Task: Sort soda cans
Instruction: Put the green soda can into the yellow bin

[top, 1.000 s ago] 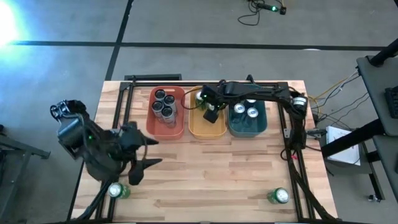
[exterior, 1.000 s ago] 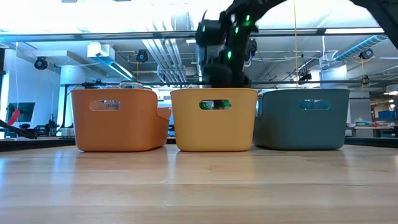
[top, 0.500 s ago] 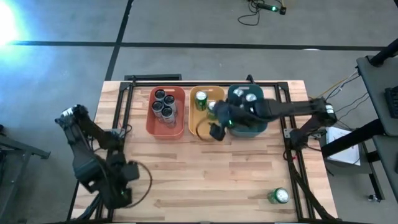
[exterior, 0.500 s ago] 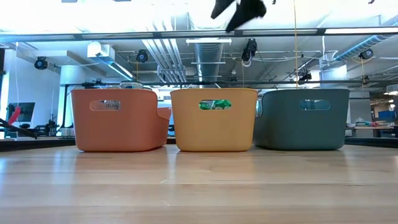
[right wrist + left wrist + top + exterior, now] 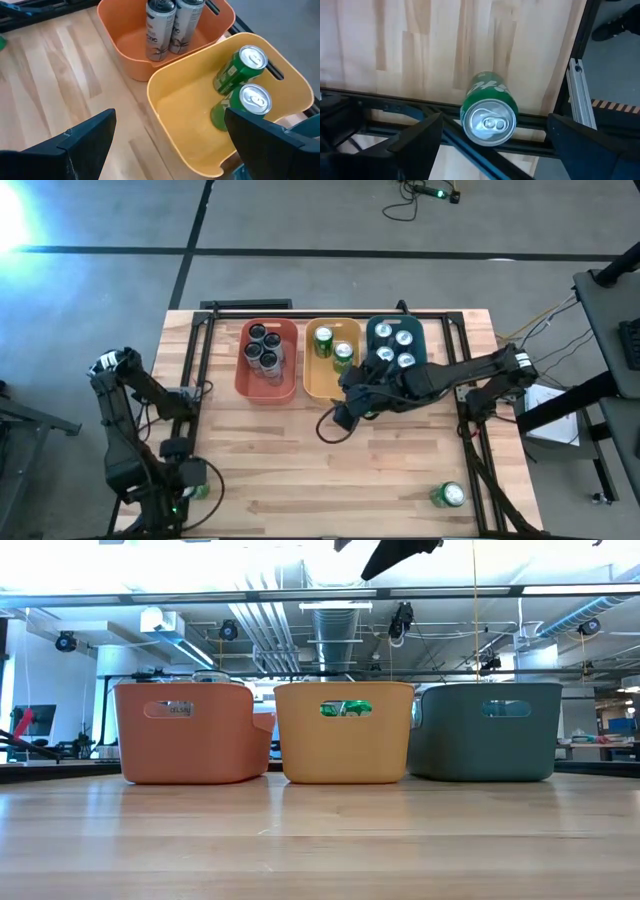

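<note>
Dropping lower since a moment ago, the left gripper (image 5: pixel 490 145) is hanging with jaws spread over a green can (image 5: pixel 489 116) standing at the table's near-left corner; crowding the edge risks knocking it off. The right gripper (image 5: pixel 345 418) is retreating from the yellow tub (image 5: pixel 318 386), fingers apart and empty.

No brand name, number or sign can be read for certain. A green can (image 5: pixel 488 116) carries pale lettering too partial to make out; the black-and-silver cans (image 5: pixel 168 26) show dark print too small to read.
</note>
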`<state>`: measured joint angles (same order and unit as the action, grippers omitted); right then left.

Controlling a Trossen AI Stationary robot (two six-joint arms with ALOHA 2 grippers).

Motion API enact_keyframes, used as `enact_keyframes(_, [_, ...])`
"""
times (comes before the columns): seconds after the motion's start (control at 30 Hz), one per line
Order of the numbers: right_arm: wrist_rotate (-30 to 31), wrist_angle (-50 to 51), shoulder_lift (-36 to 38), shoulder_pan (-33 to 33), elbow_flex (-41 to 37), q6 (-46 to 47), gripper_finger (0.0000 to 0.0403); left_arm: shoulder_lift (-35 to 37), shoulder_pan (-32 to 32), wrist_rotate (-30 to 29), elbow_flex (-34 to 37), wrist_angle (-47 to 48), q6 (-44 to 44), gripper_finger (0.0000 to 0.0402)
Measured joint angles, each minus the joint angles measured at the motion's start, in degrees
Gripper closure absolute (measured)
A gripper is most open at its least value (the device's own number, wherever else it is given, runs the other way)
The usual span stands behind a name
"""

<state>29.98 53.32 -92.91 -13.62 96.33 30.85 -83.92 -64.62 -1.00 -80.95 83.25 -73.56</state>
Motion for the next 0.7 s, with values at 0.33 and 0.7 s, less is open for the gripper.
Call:
enact_keyframes(0.33, [0.1, -0.1, 0.0, -0.4, 0.0, 2.2, 0.0035, 1.8, -0.8, 4.1, 10.7, -11.0, -0.5, 0.0049])
enact_keyframes(0.7, [-0.4, -0.1, 0.0, -0.4, 0.0, 2.6, 0.0035, 2.4, -0.8, 9.5, 18.9, -19.7, -2.4, 0.0049])
